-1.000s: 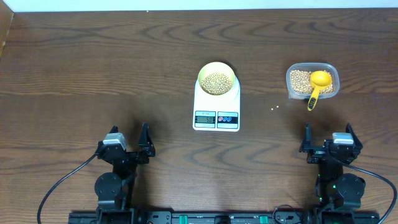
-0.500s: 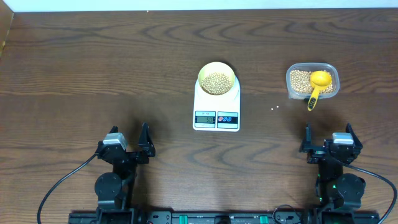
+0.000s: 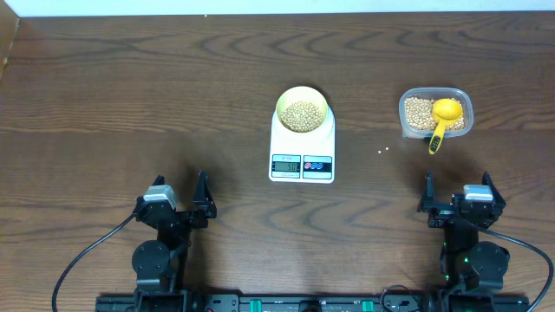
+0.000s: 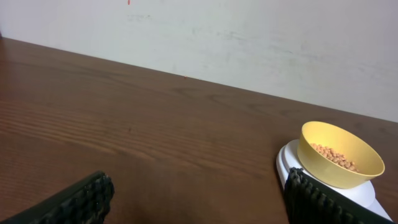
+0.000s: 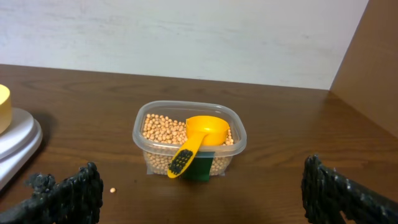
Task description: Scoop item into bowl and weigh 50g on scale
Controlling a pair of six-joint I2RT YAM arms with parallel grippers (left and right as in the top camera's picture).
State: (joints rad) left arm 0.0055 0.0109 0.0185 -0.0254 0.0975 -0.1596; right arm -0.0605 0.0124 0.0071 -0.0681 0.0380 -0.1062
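Tan beans (image 3: 302,113) lie in the yellow bowl (image 3: 282,106), which sits on the back of the white scale (image 3: 286,143). To the right, a clear tub (image 3: 404,97) holds more beans and a yellow scoop (image 3: 444,114). Two stray beans lie between scale and tub. The left gripper (image 3: 180,184) and right gripper (image 3: 457,186) sit well apart from these, fingers wide apart, holding nothing.

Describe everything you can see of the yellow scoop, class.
The scoop is bright yellow and looks like plastic, with a round cup and a flat handle that has a dark ribbed patch near its end. It lies in the clear tub, cup upward and seemingly empty, resting on the beans. Its handle slopes down and out over the tub's near rim. Nothing else touches it.
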